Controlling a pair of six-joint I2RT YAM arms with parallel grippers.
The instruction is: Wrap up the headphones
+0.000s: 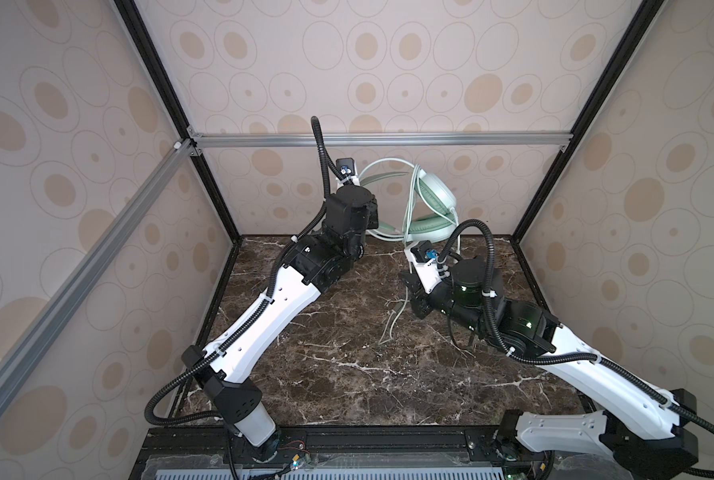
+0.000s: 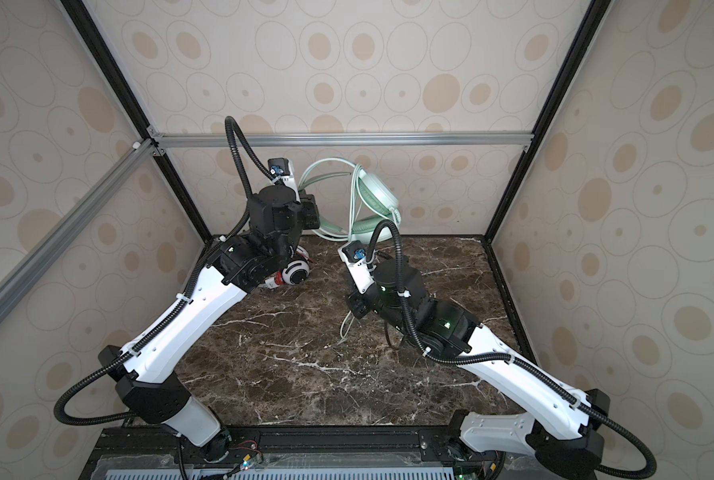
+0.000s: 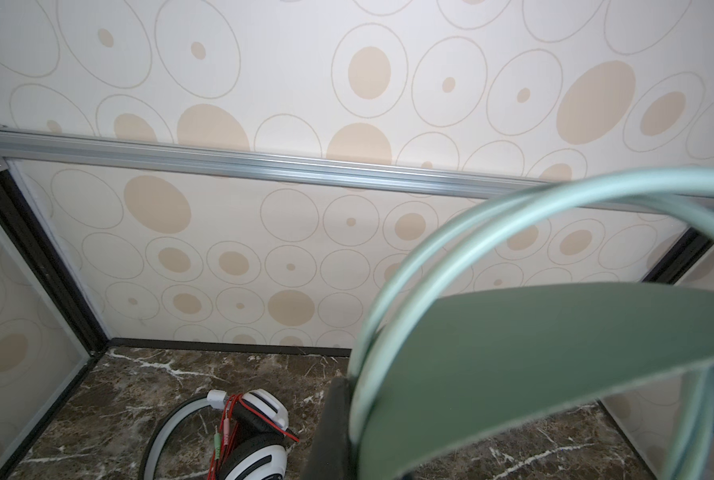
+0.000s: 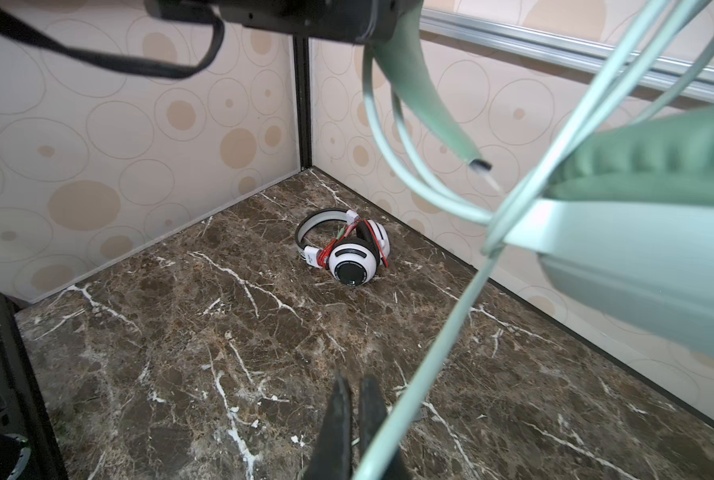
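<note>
Headset (image 1: 434, 199), mint-green: aloft near back wall (image 1: 388, 83), headband (image 3: 534, 353) clamped in left gripper (image 2: 310, 214); pale green cable (image 4: 450, 324) pinched taut in closed right gripper (image 4: 355, 432); white headset (image 4: 342, 249) lies on table (image 1: 347, 374), back left; risk: over-tension pulls cable from jaws, loops unwind.

Enclosure walls: cream panels printed with beige ovals and rings (image 1: 388, 62), braced by a silver aluminium rail (image 1: 388, 139) and black corner posts (image 1: 609, 70). Floor: dark brown marble-effect slab with white veins (image 1: 347, 374), evenly lit. Front edge: black track (image 1: 388, 440), then possibly a grey slotted grille (image 1: 347, 474).
</note>
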